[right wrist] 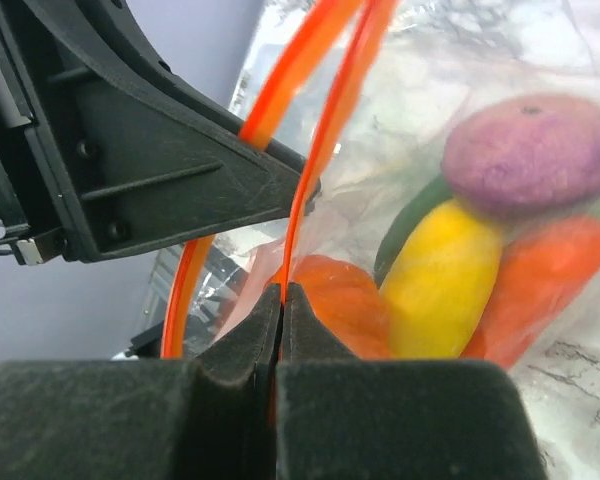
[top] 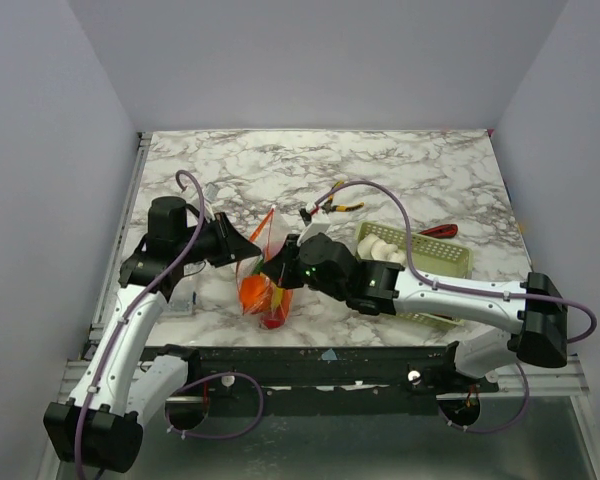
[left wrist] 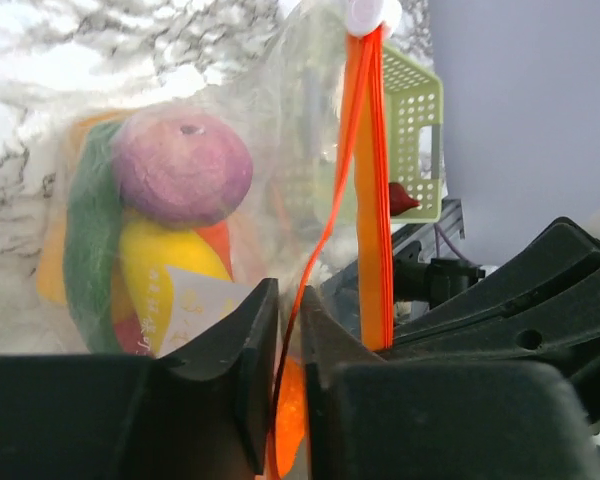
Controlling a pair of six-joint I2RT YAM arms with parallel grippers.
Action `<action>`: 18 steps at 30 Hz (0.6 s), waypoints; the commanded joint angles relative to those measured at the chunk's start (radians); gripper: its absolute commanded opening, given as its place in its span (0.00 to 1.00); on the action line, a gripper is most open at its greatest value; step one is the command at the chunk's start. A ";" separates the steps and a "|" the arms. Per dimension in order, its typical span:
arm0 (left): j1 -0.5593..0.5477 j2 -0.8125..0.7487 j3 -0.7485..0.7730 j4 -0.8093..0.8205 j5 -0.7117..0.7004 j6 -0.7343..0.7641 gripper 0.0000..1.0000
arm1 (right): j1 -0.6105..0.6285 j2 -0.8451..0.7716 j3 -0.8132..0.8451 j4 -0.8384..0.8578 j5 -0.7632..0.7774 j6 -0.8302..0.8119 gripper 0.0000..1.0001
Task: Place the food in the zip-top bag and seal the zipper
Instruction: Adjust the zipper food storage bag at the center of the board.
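Evidently the food [right wrist: 450,270] is in the zip-top bag [left wrist: 280,120]; zipper [left wrist: 372,200] gapes unsealed above my right gripper [right wrist: 280,292], clamped on it; left gripper [left wrist: 288,300] slightly parted around it.

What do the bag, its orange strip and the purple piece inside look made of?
The bag: thin clear plastic film, glossy, going by the wrinkles and glare. The strip: stiffer smooth orange plastic, holding a straight edge. The purple piece: matte, slightly grainy, possibly foam or painted plastic; cannot tell which.

One bag [top: 258,285] — one basket [top: 440,258]
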 commanded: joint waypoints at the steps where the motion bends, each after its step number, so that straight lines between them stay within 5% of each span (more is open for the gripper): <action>1: -0.012 0.002 -0.042 0.049 0.051 -0.016 0.22 | 0.005 -0.018 -0.051 0.139 0.032 0.058 0.00; 8: -0.018 -0.006 -0.011 0.059 0.052 0.030 0.59 | 0.005 0.010 -0.035 0.133 0.008 0.054 0.00; 13: -0.066 0.002 0.073 0.002 -0.079 0.095 0.77 | 0.006 0.031 -0.015 0.140 -0.010 0.051 0.00; 18: -0.184 0.057 0.138 -0.058 -0.319 0.145 0.80 | 0.005 0.047 -0.004 0.144 -0.017 0.050 0.00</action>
